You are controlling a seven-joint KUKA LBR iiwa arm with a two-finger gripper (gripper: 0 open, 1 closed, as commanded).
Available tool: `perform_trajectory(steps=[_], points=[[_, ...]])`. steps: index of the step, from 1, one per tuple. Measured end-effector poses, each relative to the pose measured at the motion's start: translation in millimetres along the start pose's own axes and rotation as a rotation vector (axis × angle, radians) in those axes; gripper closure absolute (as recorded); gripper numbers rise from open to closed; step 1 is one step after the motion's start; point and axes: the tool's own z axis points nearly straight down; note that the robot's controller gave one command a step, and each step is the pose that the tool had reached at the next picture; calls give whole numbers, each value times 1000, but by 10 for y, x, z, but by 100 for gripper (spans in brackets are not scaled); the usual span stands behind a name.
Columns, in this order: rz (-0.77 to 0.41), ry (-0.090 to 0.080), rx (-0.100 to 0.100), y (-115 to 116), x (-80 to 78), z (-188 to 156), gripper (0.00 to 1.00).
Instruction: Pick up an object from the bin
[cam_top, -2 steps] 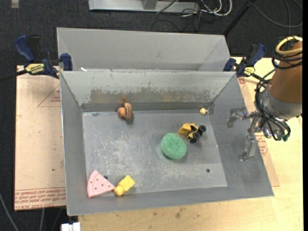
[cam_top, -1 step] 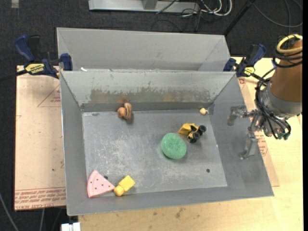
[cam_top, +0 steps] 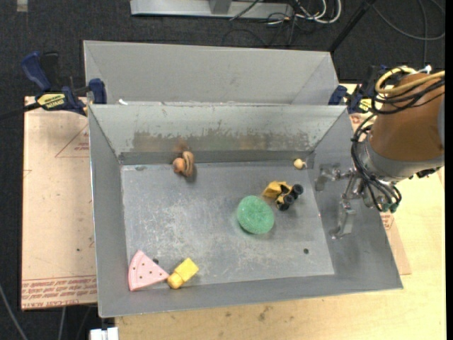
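**A:** What lies nearest the camera in the bin (cam_top: 212,129)?

**B:** In the near left corner of the floor, a pink wedge (cam_top: 145,271) with small dark dots on it lies flat. A yellow block (cam_top: 182,273) is just beside it on the right, touching it or nearly so.

**A:** And further in?

**B:** A round green disc (cam_top: 255,214) lies right of the floor's middle. Just behind it and to its right is a yellow-and-black toy (cam_top: 282,193), which looks like a small vehicle. The two are close together, but I can't say whether they touch.

**A:** Where is the gripper (cam_top: 342,214)?

**B:** It hangs over the bin's sloped right wall, below the arm (cam_top: 407,126) with its orange cover and cables. It is level with the disc and the toy and stands apart from both. The toy is the nearest thing to it, off to the gripper's left in the view.

**A:** Is it open, and is it gripping anything?

**B:** I can't tell how wide it stands, but it has hold of nothing.

**A:** And at the far end?

**B:** A small tan ball (cam_top: 299,163) sits near the foot of the back wall, right of centre. A brown knotted piece (cam_top: 184,163) lies against the same wall on the left, well apart from the ball.
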Motion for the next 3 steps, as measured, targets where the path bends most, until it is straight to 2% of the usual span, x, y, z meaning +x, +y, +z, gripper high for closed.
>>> perform_trajectory(steps=[1, 2, 3], points=[[3, 2, -1, 64, -11, 156, 0], [-27, 15, -7, 403, 113, 356, 0], [37, 3, 1, 532, -106, 496, 0]])
